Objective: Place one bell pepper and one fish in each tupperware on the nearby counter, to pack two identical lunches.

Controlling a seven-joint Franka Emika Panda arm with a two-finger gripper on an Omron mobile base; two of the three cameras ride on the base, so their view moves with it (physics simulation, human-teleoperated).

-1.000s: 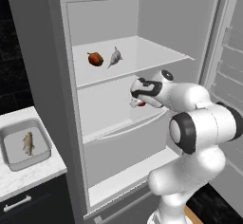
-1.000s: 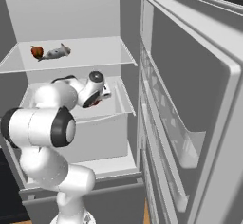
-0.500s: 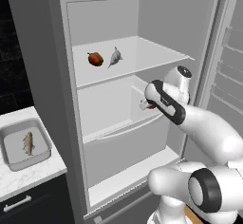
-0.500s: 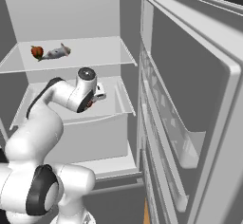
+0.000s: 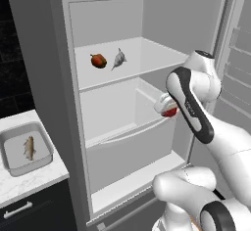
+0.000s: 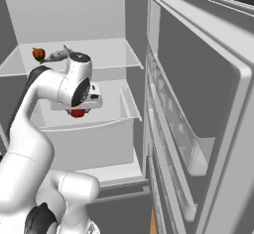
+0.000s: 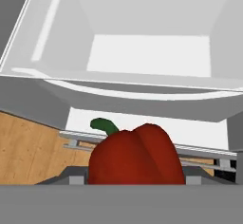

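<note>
Bell pepper (image 7: 136, 156), its lower half cut off, sits clamped in the arm-hidden gripper (image 5: 168, 108).

Kitchen — open fridge (image 5: 147, 39), marbled counter (image 5: 29, 183)

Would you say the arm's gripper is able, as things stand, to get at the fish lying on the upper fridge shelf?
Probably not yet. The fish lies unblocked on the shelf beside a bell pepper, and the fridge is open, but the gripper is shut on a red pepper and hangs lower, over the drawer.

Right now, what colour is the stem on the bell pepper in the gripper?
Green, on the red bell pepper held in the gripper; clearest in the hand view.
</note>
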